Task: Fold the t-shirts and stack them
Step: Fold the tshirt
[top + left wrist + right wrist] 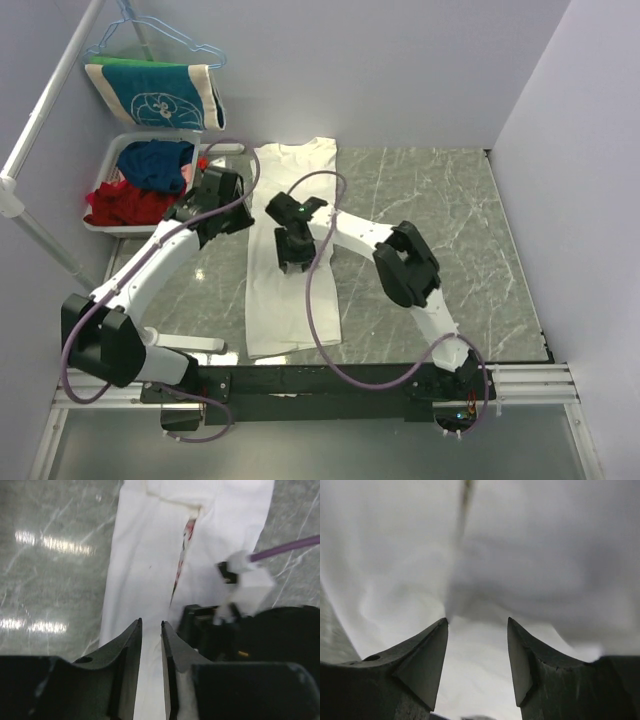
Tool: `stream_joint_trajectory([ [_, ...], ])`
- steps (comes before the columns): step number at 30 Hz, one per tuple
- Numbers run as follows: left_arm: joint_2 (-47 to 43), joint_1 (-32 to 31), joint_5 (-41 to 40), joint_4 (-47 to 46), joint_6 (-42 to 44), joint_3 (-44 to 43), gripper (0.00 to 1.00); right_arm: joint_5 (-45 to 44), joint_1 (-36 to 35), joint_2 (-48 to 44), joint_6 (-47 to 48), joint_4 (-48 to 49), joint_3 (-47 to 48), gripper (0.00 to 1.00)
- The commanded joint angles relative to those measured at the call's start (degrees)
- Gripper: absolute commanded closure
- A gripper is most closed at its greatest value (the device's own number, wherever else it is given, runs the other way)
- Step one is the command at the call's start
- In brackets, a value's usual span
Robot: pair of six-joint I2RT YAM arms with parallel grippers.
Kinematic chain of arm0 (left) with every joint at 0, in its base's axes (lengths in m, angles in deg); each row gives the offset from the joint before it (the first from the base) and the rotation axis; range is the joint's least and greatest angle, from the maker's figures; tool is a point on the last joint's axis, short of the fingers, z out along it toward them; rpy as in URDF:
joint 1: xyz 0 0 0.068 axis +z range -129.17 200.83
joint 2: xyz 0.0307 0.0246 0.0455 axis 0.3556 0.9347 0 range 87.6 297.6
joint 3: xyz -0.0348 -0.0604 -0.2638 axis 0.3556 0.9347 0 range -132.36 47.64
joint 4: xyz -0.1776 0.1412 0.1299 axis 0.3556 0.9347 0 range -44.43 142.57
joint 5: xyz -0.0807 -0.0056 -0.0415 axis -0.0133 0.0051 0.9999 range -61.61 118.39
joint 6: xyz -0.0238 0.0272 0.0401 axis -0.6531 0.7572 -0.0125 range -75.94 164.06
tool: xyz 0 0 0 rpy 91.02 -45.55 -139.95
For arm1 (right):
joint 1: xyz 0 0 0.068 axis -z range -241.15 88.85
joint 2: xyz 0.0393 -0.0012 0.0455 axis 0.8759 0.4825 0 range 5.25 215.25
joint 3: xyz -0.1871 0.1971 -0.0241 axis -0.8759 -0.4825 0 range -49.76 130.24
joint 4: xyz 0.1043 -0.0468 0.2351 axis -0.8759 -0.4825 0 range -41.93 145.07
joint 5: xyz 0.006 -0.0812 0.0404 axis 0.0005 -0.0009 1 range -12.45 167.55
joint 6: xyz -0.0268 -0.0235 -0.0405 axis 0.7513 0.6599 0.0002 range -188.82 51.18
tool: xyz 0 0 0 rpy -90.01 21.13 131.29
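Left claw (pixel 150 625) of mine is narrowed to a thin slit, with white cloth showing through the gap. No cloth is caught between the jaws. Right claw (pixel 477 622) stands moderately wide, tips down on pale cloth with nothing between the jaws.

The t-shirt (pixel 285 310) lies plain side up on the marble table (pixel 420 230), folded into a long narrow strip. Its long axis runs from the near edge to the far edge, a little left of the middle. The neck end points to the far edge and the hem reaches the near edge.

My left arm stretches from the near-left corner diagonally toward the far edge, its wrist at the strip's left side. My right arm has its elbow bent out to the right, and its forearm reaches left across the table so the claw points down on the strip's middle.

Where the two folded flaps meet, a sliver of print (pixel 182 555) shows pink and dark, too thin to read.

At the far-left corner sits a basket (pixel 115 165) of blue and red clothes. Above it hangs a teal and cream cloth (pixel 155 92).
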Motion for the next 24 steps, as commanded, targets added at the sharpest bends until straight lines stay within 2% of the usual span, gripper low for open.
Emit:
stream_joint_trajectory([
  [1,-5.84,-0.80,1.81,1.96,-2.10,4.86,0.72,-8.21,-0.27,-16.61,0.17,3.30,-10.11,0.42],
  [7,-11.12,-3.61,4.19,3.19,-7.80,10.93,0.72,-12.00,-0.27,-29.12,1.31,4.45,-24.26,0.41],
  [12,-13.58,-11.34,4.10,5.30,-14.48,15.33,0.73,-11.47,-0.27,-36.76,4.12,7.96,-38.39,0.40],
  [18,-16.31,-19.78,-0.56,12.94,-26.79,21.22,0.74,-5.50,-0.18,-49.84,5.27,13.14,-53.17,0.39],
  [21,-19.20,-22.77,-0.29,17.77,-34.16,23.42,0.75,-2.59,-0.27,-54.69,4.22,14.64,-57.23,0.39],
  [24,-22.19,-25.15,-1.79,23.22,-37.77,25.00,0.74,1.88,-0.27,-57.16,2.99,17.80,-61.19,0.39],
])
